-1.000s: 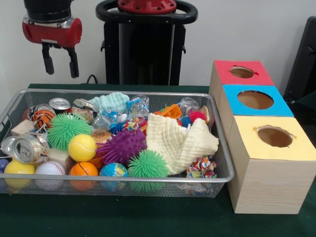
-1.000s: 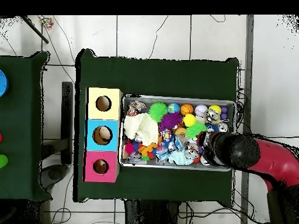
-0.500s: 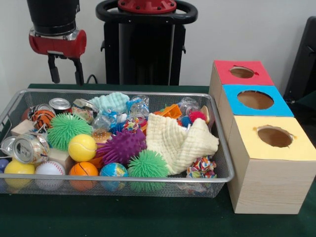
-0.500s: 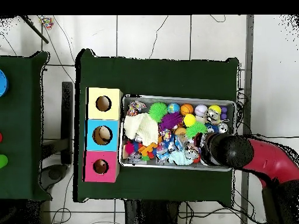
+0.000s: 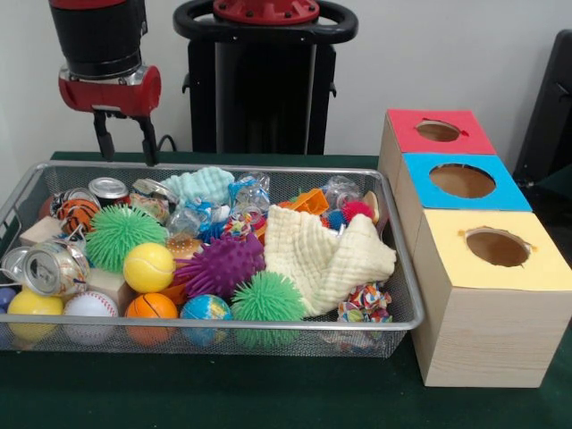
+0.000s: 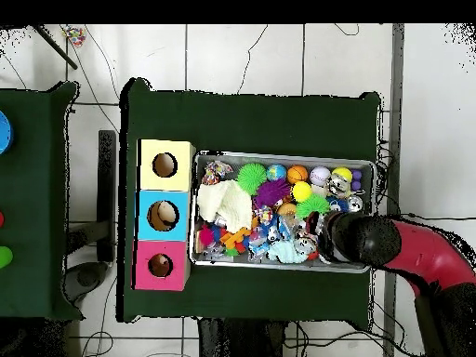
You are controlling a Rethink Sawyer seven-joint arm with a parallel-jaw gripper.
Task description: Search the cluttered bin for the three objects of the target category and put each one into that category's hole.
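Note:
My gripper (image 5: 126,147) hangs open and empty above the far left end of the wire bin (image 5: 223,324), just over the tin cans (image 5: 109,189). The bin is packed with clutter: green spiky balls (image 5: 121,234), a purple spiky ball (image 5: 221,265), a tennis ball (image 5: 148,266), a small basketball (image 5: 150,308), a cream cloth (image 5: 326,255) and a crushed can (image 5: 54,268). Beside the bin stand the red box (image 5: 438,131), blue box (image 5: 462,180) and yellow box (image 5: 496,248), each with a round hole. In the overhead view the arm (image 6: 409,256) covers the gripper.
A teal cloth (image 5: 201,185), an orange toy (image 5: 308,201), a knotted colour ball (image 5: 365,302) and a wooden block (image 5: 43,230) also lie in the bin. The green table (image 6: 251,116) carries the bin (image 6: 279,155) and the boxes (image 6: 164,215).
The gripper has shifted right and come lower in the front view, toward the bin's far left corner. It stayed open. Nothing in the bin moved.

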